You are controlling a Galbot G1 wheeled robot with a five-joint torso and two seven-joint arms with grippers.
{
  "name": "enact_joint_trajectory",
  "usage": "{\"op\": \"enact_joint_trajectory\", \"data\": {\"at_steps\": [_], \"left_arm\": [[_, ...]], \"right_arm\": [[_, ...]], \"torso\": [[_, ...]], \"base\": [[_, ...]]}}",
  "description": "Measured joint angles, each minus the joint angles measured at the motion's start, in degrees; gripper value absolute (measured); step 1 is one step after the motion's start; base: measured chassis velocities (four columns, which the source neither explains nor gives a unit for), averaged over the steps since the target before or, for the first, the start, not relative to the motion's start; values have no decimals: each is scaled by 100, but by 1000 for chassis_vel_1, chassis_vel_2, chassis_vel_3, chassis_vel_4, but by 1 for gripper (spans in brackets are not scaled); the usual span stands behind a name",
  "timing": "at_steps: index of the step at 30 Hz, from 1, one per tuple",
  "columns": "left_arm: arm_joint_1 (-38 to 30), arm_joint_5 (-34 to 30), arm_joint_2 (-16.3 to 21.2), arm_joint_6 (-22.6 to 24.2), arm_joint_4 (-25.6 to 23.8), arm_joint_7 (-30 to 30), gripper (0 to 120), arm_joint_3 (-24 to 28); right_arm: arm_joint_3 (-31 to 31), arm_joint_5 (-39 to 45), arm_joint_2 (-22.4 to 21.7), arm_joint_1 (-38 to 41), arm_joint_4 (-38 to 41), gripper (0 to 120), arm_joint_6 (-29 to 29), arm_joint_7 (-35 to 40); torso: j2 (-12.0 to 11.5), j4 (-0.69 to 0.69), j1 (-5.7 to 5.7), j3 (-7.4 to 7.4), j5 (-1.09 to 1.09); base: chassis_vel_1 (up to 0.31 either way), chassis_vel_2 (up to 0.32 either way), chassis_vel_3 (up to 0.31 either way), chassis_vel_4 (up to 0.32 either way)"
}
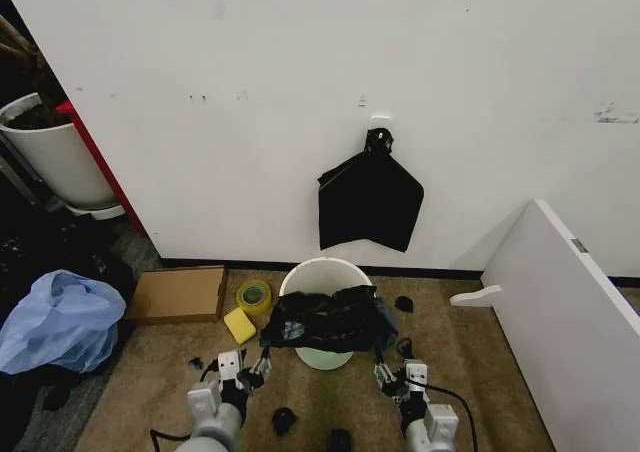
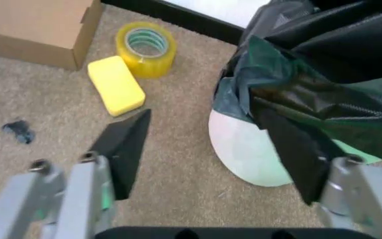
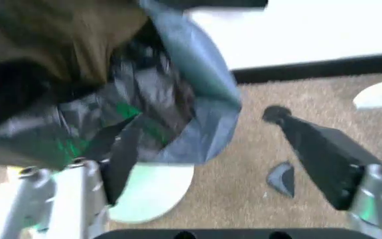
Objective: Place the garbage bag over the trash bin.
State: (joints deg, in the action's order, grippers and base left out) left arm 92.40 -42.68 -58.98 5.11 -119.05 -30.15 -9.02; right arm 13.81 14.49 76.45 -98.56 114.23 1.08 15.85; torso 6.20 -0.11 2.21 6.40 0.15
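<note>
Starting at your left, a pale blue plastic bag lies on the carpet at about nine o'clock from the bin, with a flat brown cardboard box, a yellow roll of tape and a yellow sponge block between it and the bin.

Your left gripper hangs low at about seven o'clock of the round cream-white plastic trash bin. Its jaws are spread wide in the left wrist view, one dark pad out over bare carpet and the other against the bag's near fold; nothing is pinched.

The large thin glossy black garbage bag lies crumpled across the near half of the bin's rim, bunched rather than opened, while the far half of the rim shows bare white. So the covering step is only partly done: the bag rests on the bin but is not pulled around its mouth.

Your right gripper sits at about five o'clock of the bin, jaws likewise parted; whether its near pad touches plastic I cannot tell.

Next, you would likely need each side to catch a bag edge and stretch it outward and down past the rim, toward twelve o'clock too. On the wall above hangs a flat matte black bundle.
</note>
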Motion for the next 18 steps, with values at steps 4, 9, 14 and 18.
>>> {"op": "enact_joint_trajectory", "data": {"at_steps": [4, 9, 14, 18], "left_arm": [[260, 96, 32, -226, -201, 138, 91, -219], [641, 667, 39, -617, -425, 501, 100, -279], [933, 1389, -58, -929, -485, 762, 100, -271], [1180, 2195, -224, -1238, -372, 933, 100, -266]], "right_arm": [[121, 24, -60, -98, 230, 91, 183, -74], [440, 415, -669, 169, 901, 100, -411, -241], [760, 1582, -1551, 1040, 1088, 100, -1580, -570], [560, 3075, -2377, 2287, 516, 100, -2533, -914]], "torso": [[0, -1, 0, 0, 1], [0, -2, 0, 0, 1], [0, 1, 0, 1, 2], [0, 1, 0, 1, 2]], "base": [[0, 0, 0, 0], [0, 0, 0, 0], [0, 0, 0, 0], [0, 0, 0, 0]]}}
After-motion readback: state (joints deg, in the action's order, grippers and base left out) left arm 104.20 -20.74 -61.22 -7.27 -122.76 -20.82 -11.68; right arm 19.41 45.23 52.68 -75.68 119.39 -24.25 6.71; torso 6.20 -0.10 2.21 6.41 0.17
